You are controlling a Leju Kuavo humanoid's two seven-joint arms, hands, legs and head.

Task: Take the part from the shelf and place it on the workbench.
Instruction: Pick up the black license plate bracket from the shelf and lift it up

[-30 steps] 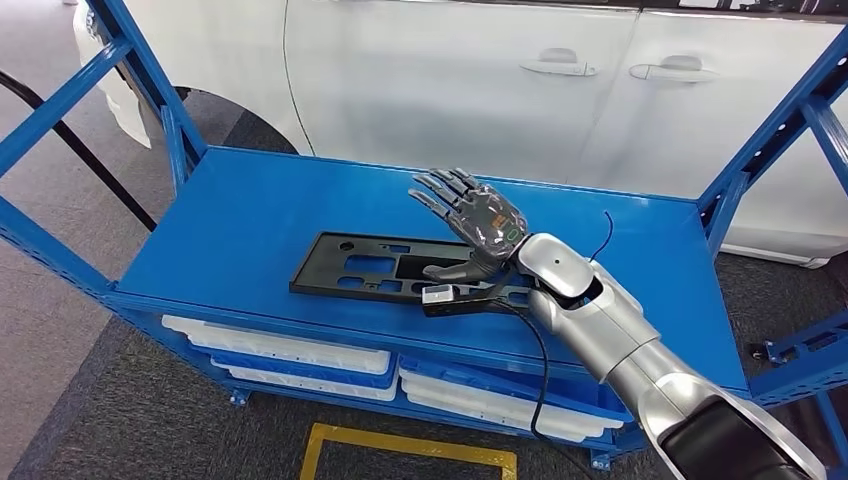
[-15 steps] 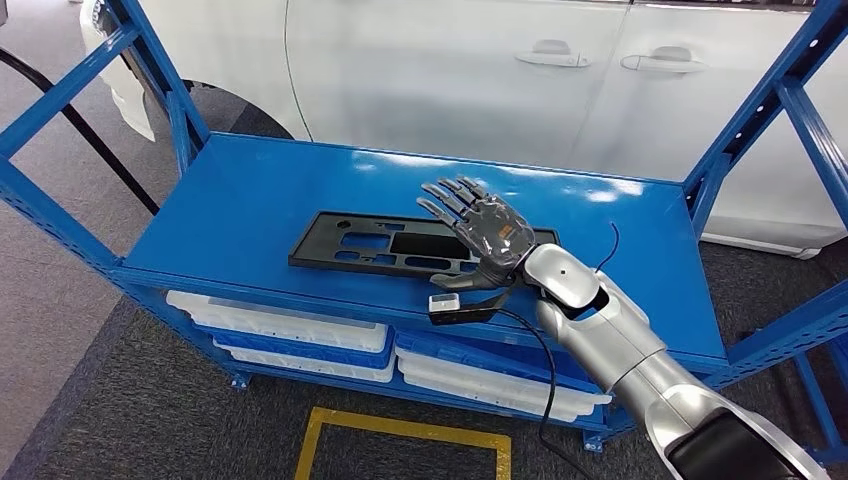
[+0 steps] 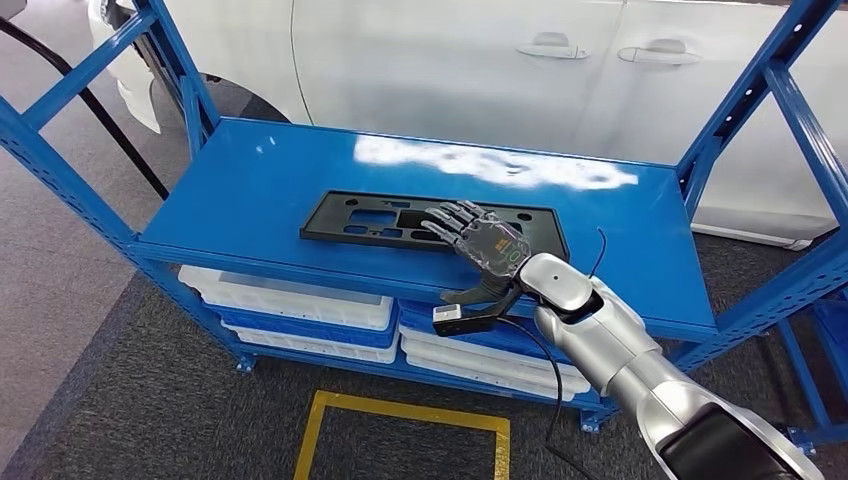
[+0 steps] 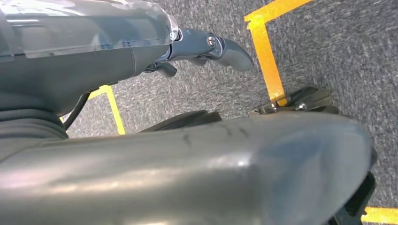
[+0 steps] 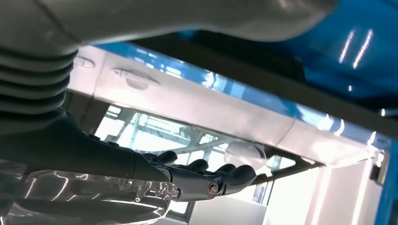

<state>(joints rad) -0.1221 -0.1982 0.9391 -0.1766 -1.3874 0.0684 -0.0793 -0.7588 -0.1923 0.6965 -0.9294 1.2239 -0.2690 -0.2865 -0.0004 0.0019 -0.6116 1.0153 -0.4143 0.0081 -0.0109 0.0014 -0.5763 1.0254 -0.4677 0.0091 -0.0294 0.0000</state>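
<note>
A flat black part (image 3: 400, 220) with several cut-outs lies lengthwise in the middle of the blue shelf (image 3: 250, 190). My right hand (image 3: 482, 250) hovers over the part's near right end, fingers (image 3: 452, 218) spread and stretched out above the part's middle and holding nothing. The thumb (image 3: 470, 293) hangs in front of the shelf's front edge. In the right wrist view the fingers (image 5: 211, 180) reach out flat, with the part's dark edge (image 5: 263, 79) close by. My left hand (image 4: 206, 47) hangs over the grey floor, its fingers loosely extended and holding nothing.
A white car (image 3: 450, 70) stands right behind the shelf. Blue uprights (image 3: 760, 90) frame both ends. White trays (image 3: 290, 300) fill the lower level. A yellow floor marking (image 3: 400, 415) lies in front, and a black cable (image 3: 90, 100) runs at the left.
The camera has shifted. Relative to the part, my right hand has drawn back from beyond its far edge and sunk lower, and its fingers are now over the middle of the part.
</note>
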